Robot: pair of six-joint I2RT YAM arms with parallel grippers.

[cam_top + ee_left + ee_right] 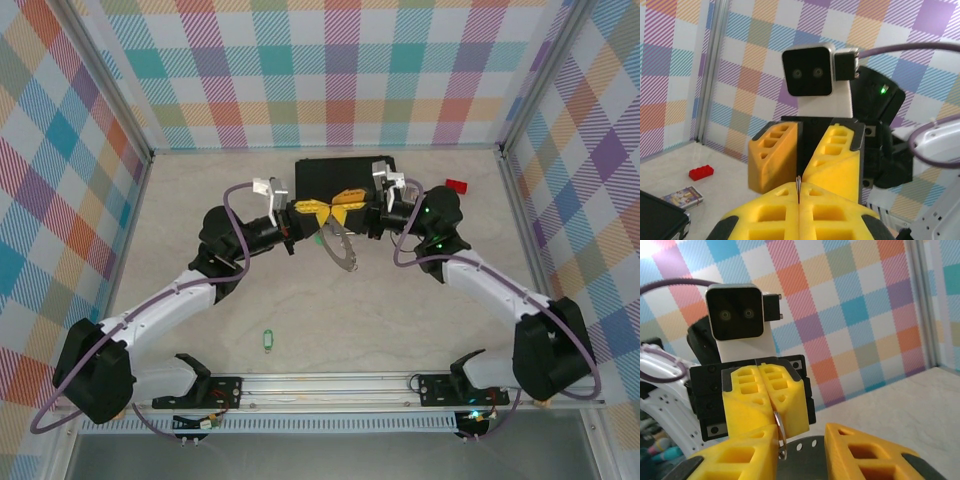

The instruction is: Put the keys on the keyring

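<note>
Over the table's middle, my left gripper (308, 211) and right gripper (352, 206) meet tip to tip. The left gripper (799, 194) is shut on a thin metal edge of the keyring (799, 184). The keyring's grey flat arc (341, 251) hangs below both grippers. In the right wrist view the keyring (779, 434) runs from the shut left fingers (790, 400) down past my right gripper (800, 440), which is open around it. One green key (267, 341) lies on the table near the front. A bit of green (318, 235) shows beside the ring; what it is I cannot tell.
A black case (345, 172) lies just behind the grippers. A small red block (456, 186) sits to its right, by the right wall. A small printed box (684, 196) lies beside the case. Checked walls close in the table on three sides.
</note>
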